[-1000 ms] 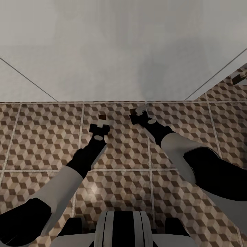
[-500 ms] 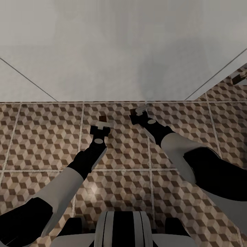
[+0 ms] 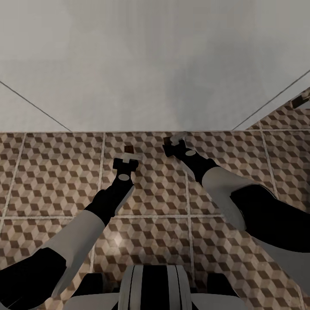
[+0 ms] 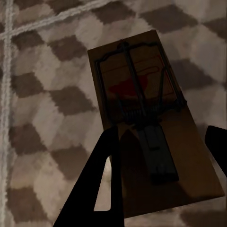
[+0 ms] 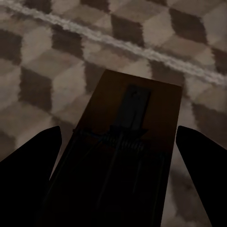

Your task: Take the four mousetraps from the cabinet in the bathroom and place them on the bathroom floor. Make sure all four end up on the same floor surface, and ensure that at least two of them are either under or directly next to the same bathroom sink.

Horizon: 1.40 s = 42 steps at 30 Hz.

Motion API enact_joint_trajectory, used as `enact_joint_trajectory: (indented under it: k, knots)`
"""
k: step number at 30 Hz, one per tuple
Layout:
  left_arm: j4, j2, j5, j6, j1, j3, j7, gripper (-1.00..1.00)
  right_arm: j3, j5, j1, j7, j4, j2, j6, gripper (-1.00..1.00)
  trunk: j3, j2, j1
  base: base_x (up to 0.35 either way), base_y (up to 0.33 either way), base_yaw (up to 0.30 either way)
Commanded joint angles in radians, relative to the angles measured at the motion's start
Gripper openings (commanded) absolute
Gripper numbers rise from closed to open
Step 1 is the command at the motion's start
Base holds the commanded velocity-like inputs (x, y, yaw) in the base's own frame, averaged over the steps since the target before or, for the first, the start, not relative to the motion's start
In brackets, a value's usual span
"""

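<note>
Two mousetraps are held in my grippers above the cube-patterned bathroom floor (image 3: 56, 181), close to the lower edge of the wide white bathroom sink (image 3: 150, 64). My left gripper (image 3: 125, 160) holds one mousetrap (image 3: 128, 149). In the left wrist view that tan board (image 4: 142, 94), with dark wire and a red spot, runs between and beyond the spread fingers (image 4: 101, 182). My right gripper (image 3: 174, 142) holds the other mousetrap (image 3: 166, 140), a shadowed board (image 5: 130, 142) between wide-apart fingers (image 5: 28, 161). The cabinet is out of view.
A small brown object (image 3: 299, 101) lies on the floor at the far right, past the sink's corner; I cannot tell what it is. The white sink body blocks the way ahead. Tiled floor stretches to both sides and back toward my base (image 3: 155, 288).
The whole view has shifted slightly downward. My left gripper has drawn back a little with its mousetrap. The right gripper and its mousetrap look unchanged.
</note>
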Motion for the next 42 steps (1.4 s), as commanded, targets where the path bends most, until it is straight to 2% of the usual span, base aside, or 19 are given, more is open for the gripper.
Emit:
enact_joint_trajectory:
  k: [1, 42]
  knots:
    - [-0.001, 0.001, 0.007, 0.005, -0.001, -0.005, 0.008, -1.00, 0.000, 0.004, -0.001, 0.001, 0.001, 0.000, -0.004, -1.00, 0.000, 0.000, 0.000, 0.087, 0.000, 0.000]
    - [0.007, -0.001, 0.007, 0.002, 0.001, -0.005, 0.009, -1.00, 0.000, 0.004, -0.001, 0.001, 0.009, 0.000, -0.017, -1.00, 0.000, 0.000, 0.000, 0.005, 0.000, 0.000]
